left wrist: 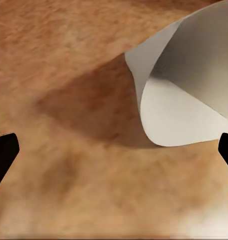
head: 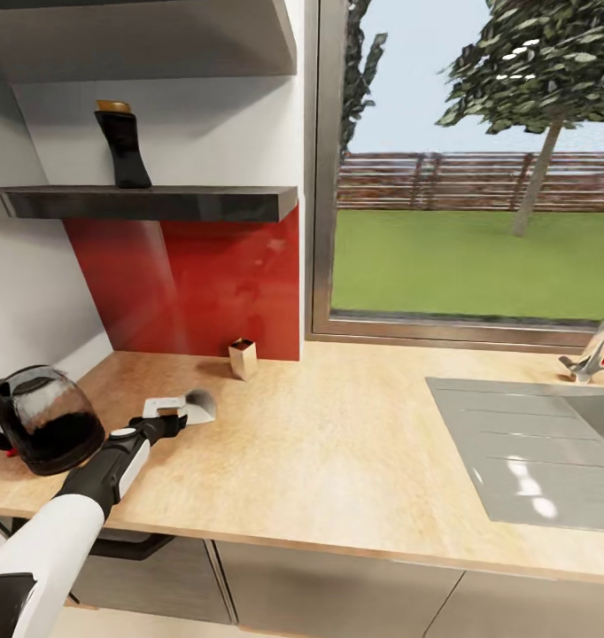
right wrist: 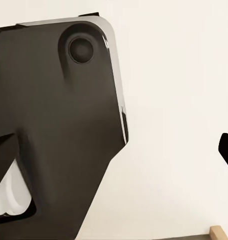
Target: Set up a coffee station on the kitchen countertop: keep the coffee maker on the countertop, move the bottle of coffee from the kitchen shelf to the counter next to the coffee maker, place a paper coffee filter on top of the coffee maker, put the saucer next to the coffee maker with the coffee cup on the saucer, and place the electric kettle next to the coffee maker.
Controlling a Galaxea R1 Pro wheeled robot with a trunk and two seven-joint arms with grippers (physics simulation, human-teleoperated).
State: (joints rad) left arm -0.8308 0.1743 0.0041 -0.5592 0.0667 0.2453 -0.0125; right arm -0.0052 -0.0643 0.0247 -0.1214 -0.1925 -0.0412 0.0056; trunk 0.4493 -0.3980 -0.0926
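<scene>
A white paper coffee filter (head: 201, 404) (left wrist: 186, 95) lies on its side on the kitchen countertop (head: 337, 443). My left gripper (head: 171, 409) (left wrist: 114, 155) hangs open just over the wood, with the filter right ahead of its fingertips and nothing between them. The electric kettle (head: 45, 424), holding dark liquid, stands at the counter's left end beside my left arm. The bottle of coffee (head: 123, 146) stands upright on the kitchen shelf (head: 151, 202). My right gripper (right wrist: 114, 155) is open near a dark part of the robot. The coffee maker, saucer and coffee cup are out of view.
A small tan box (head: 243, 357) stands by the red backsplash (head: 205, 275). A steel sink (head: 532, 447) with a faucet (head: 594, 350) takes up the counter's right side under the window. A wall cabinet (head: 143, 35) hangs above the shelf.
</scene>
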